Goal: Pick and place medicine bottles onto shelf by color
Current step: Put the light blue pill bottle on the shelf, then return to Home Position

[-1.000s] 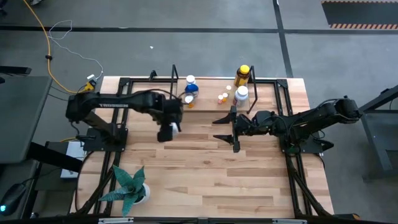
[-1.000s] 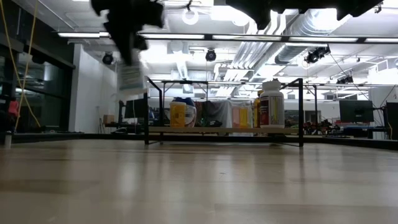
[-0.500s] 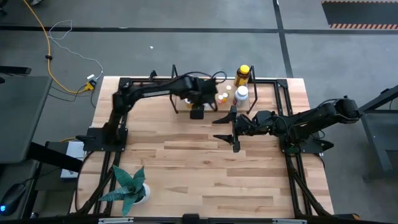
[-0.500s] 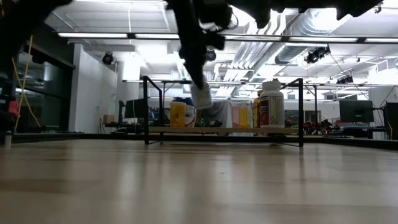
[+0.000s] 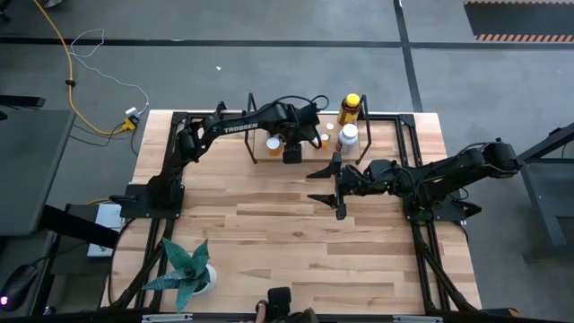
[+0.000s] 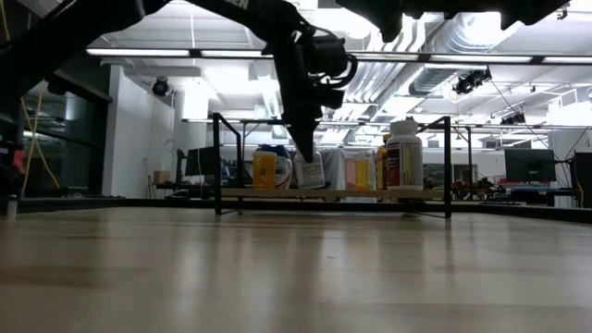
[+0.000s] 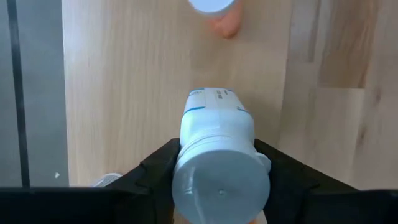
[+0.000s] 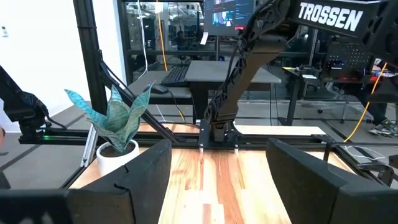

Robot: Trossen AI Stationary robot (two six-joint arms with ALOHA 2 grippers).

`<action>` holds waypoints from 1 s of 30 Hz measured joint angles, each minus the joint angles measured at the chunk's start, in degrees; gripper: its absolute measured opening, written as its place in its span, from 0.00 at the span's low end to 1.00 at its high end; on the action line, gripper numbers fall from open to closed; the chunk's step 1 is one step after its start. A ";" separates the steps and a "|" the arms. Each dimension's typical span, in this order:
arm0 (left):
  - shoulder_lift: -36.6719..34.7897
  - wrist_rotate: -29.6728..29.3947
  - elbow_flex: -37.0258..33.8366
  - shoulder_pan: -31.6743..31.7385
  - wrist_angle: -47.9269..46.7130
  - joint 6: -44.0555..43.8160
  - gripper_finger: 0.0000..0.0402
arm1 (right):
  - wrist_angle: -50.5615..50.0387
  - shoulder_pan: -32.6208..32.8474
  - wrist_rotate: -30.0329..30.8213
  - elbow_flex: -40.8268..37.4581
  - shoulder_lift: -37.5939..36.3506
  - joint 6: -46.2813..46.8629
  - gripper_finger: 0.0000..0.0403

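The left claw (image 5: 291,152) is reaching over the shelf (image 6: 416,193) at the back of the table (image 5: 296,242). Its two fingers are squeezed around a small white bottle (image 7: 217,155) with a blue stripe, and they are about half way open because the bottle fills the gap. The bottle hangs just above the shelf board, so it looks ready to be put down. Other bottles are on the shelf already: an orange one with a white cap (image 6: 265,170) close by, a bigger white one (image 6: 404,155), a tall brown one with a yellow cap (image 5: 350,109) and tiny orange ones (image 5: 320,140). The bottle is probably held here so it can join bottles of its own color. The right claw (image 5: 335,187) waits over the middle of the table, open and holding nothing. A green plant (image 5: 186,266) sits at the front corner.
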 joint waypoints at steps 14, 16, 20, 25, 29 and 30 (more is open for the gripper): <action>0.00 -0.31 0.00 -0.34 0.11 -2.48 0.58 | 0.02 0.00 0.00 0.00 0.00 -0.02 0.63; 0.00 -0.46 0.00 -0.33 0.10 -2.51 0.61 | 0.02 0.00 0.00 0.00 0.00 0.00 0.63; -0.02 -0.82 0.00 -0.32 -0.04 -2.54 0.66 | 0.02 0.00 0.00 0.00 0.00 -0.01 0.63; -0.26 -3.92 2.93 -0.21 -5.94 -3.53 0.69 | 0.00 0.00 0.00 0.00 0.00 -0.02 0.63; -0.20 -4.90 6.79 -0.04 -13.26 -5.79 0.69 | -0.01 0.00 0.00 0.00 0.00 -0.01 0.63; -0.26 -5.19 7.82 0.02 -14.64 -6.22 0.69 | -0.02 0.00 0.00 0.00 0.00 -0.02 0.63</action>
